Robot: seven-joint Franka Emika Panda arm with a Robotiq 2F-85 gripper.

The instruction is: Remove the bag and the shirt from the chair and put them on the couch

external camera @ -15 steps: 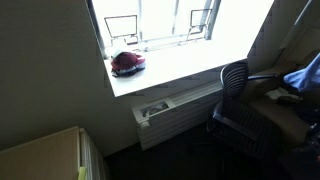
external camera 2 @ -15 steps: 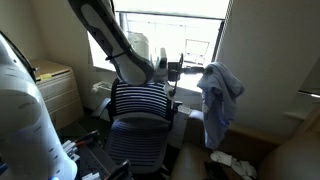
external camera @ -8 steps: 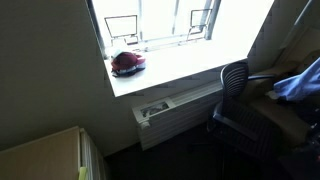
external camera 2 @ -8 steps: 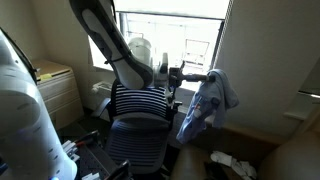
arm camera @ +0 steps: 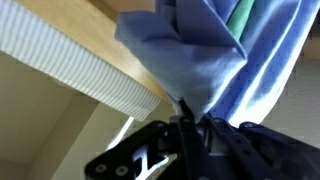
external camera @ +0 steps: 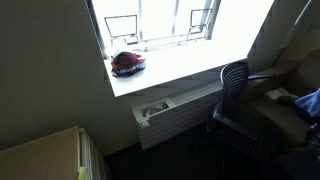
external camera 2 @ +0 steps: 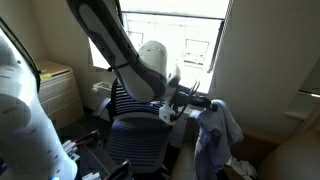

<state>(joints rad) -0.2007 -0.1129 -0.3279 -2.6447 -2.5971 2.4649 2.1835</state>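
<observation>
My gripper (external camera 2: 208, 103) is shut on a light blue shirt (external camera 2: 216, 135), which hangs from it to the right of the striped office chair (external camera 2: 135, 120). In the wrist view the shirt (arm camera: 205, 50) fills the upper right, pinched between the dark fingers (arm camera: 190, 125). In an exterior view only a blue corner of the shirt (external camera: 310, 100) shows at the right edge, near a black chair back (external camera: 234, 80). No bag shows on the chair. The couch is in view at right.
A window sill (external camera: 170, 70) holds a dark red object (external camera: 127, 63). A radiator (external camera: 165, 110) sits under the sill. A cabinet (external camera 2: 55, 90) stands at left. White clutter (external camera 2: 240, 165) lies on the couch at right.
The arm has lowered and swung toward the camera with the shirt. The shirt now hangs lower, beside the chair seat. In the window-side view it dropped toward the right edge.
</observation>
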